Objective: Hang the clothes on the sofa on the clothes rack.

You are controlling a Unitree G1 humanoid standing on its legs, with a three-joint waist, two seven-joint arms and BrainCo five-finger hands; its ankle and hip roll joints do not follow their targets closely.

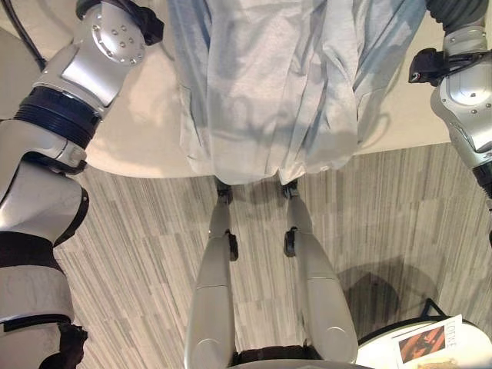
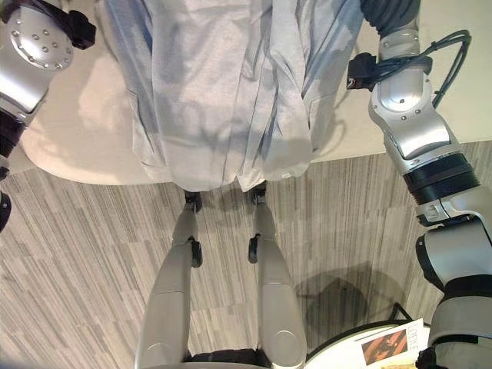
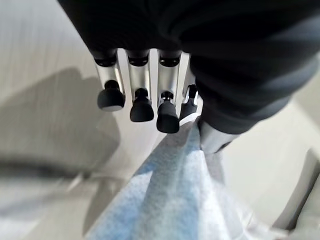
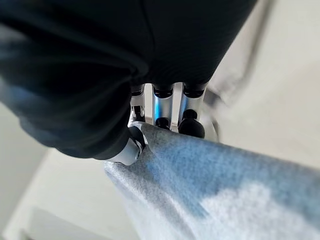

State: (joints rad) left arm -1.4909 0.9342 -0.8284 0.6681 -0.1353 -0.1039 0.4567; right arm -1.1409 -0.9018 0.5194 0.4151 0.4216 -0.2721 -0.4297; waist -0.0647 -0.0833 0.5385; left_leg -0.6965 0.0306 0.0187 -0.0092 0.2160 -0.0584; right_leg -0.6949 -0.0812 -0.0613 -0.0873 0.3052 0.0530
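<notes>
hanging between both hands, left hand (image 3: 150, 100) and right hand (image 4: 165, 112) pinch pale blue garment (image 1: 269, 84).

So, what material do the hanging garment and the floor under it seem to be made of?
The pale blue garment looks like thin woven cloth, perhaps cotton, matte: it hangs in soft folds and creases, pinched by the left hand and the right hand. The floor looks like low-pile carpet with grey streaks, no shine.

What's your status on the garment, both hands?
Left hand pinching the light blue garment. Right hand pinching it too. Garment hangs lifted between both arms, above the cream sofa. Nothing seen in the way.
</notes>
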